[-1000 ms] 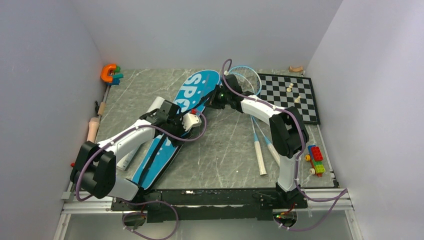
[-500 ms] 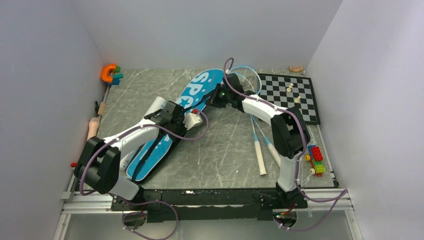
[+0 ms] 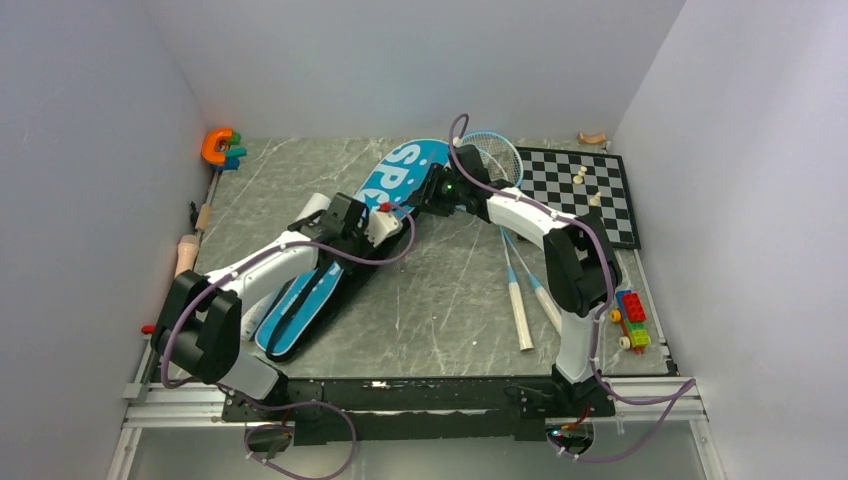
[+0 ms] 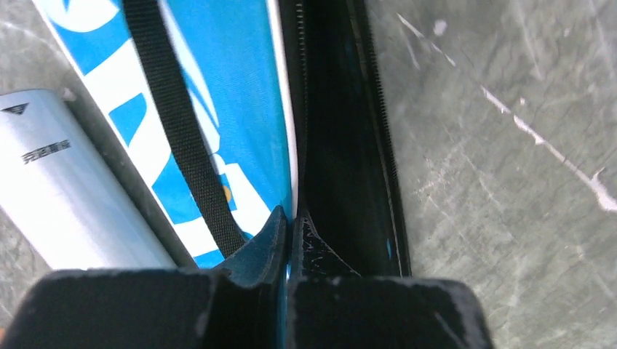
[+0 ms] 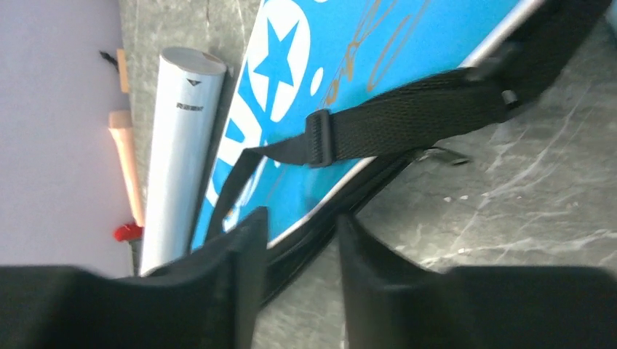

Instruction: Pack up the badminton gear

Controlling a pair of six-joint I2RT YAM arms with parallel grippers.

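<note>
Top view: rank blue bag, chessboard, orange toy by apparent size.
1. Blue bag: longest by far, though partly covered.
2. Chessboard: shorter but wider, so the gap is modest.
3. Orange toy: clearly smallest.

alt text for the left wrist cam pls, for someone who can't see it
The left gripper is shut on the zippered edge of the blue bag. A black strap runs along the bag, a white tube lies beside it on the left, and grey marbled table fills the right.
</note>
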